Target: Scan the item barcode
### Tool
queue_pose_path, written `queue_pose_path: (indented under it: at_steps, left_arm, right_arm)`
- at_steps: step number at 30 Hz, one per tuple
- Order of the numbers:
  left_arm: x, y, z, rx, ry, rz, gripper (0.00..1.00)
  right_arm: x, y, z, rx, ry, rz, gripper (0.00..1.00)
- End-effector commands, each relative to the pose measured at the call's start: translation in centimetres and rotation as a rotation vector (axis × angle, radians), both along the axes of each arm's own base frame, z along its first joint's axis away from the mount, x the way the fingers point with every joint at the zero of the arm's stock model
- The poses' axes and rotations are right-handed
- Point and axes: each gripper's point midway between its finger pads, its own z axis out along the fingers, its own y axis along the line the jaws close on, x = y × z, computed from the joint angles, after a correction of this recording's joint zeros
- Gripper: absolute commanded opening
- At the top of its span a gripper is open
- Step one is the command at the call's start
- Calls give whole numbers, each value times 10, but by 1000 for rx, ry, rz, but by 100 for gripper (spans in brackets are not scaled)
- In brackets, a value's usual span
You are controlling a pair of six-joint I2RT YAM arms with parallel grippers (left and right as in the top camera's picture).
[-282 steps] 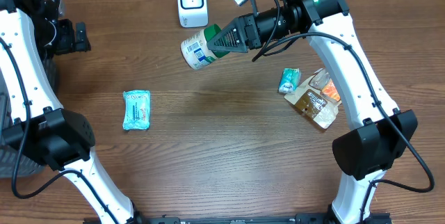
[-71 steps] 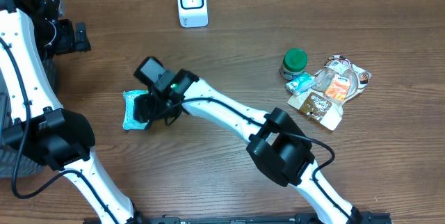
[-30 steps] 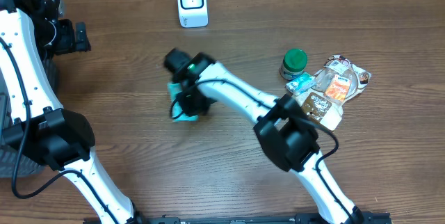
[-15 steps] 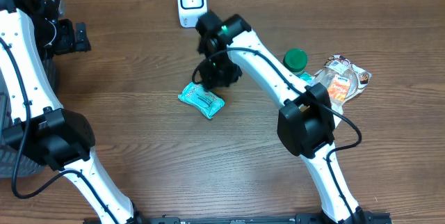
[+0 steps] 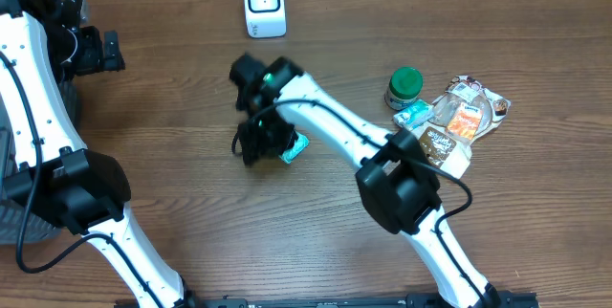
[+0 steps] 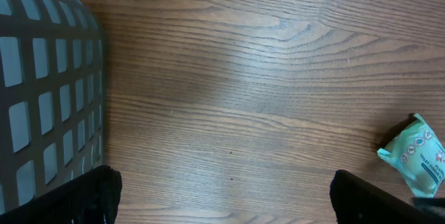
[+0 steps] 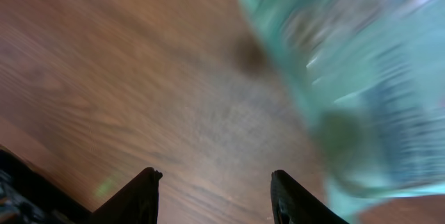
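The right arm stretches across the desk (image 5: 191,241) toward its middle. The right claw (image 5: 256,143) stands open over bare wood, and the teal packet (image 5: 295,147) lies just beside it. The left claw (image 6: 224,200) gapes wide, well apart.

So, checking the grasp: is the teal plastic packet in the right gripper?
Out: the right gripper stands open over wooden table; the teal plastic packet is outside its fingers.

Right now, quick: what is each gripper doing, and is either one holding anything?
Left gripper: open, holding nothing.
Right gripper: open, holding nothing; the teal packet is just ahead of it, not gripped.
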Motion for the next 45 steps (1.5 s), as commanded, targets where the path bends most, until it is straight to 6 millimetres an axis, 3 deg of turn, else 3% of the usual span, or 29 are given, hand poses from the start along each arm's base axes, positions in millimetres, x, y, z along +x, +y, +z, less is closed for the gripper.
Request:
queue_pose_path:
  at_steps: [1, 5, 14, 18, 21, 25, 28, 30, 33, 42, 45]
  left_arm:
    - [2, -3, 12, 11, -36, -16, 100]
    - [2, -3, 12, 11, -36, -16, 100]
    - [2, -3, 12, 11, -36, -16, 99]
    - [2, -3, 12, 11, -36, -16, 99]
    - [2, -3, 12, 11, -36, -16, 99]
    - [2, -3, 12, 11, -36, -16, 100]
    - [2, -3, 12, 11, -36, -16, 99]
    - [2, -3, 12, 11, -36, -16, 100]
    - [2, -3, 12, 11, -36, -16, 99]
    - [2, -3, 12, 11, -36, -16, 100]
    - [2, -3, 12, 11, -36, -16, 100]
  right_arm:
    - [-8, -14, -13, -97, 4, -60, 49]
    - [-1, -43, -25, -233, -31, -117, 49]
    - [20, -85, -19, -288, 2, -168, 49]
    - [14, -78, 5, -208, 19, -105, 49]
    - [18, -75, 34, -154, -31, -103, 53]
    - [34, -82, 64, -95, -98, -158, 56]
    - [50, -95, 69, -73, -96, -233, 61]
    - [59, -103, 65, -49, -76, -267, 63]
    - [63, -98, 54, 42, -17, -284, 63]
    - [49, -101, -11, 53, 66, -355, 63]
    - [46, -96, -22, 93, 84, -369, 62]
